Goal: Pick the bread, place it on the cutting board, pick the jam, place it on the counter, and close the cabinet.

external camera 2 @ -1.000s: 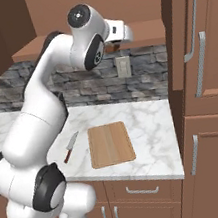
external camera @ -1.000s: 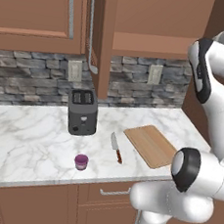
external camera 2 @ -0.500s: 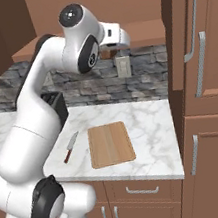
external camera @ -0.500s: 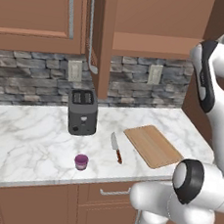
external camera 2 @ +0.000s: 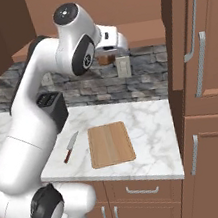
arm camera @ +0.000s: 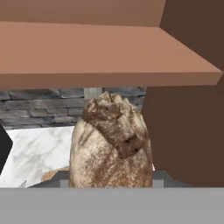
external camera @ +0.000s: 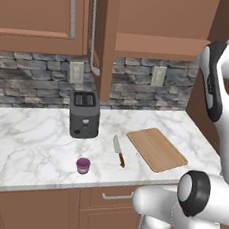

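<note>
Bread [arm camera: 111, 142], a dark-brown crusty lump mottled tan, clamped between the fingers of the two-finger gripper [external camera 2: 106, 56], held high just under the brown wooden shelf [external camera 2: 133, 34], well above the counter's back edge. Risked clipping the shelf edge and slipping loose, or landing short of the light tan wooden cutting board [external camera 2: 110, 144] near the counter's front edge
</note>
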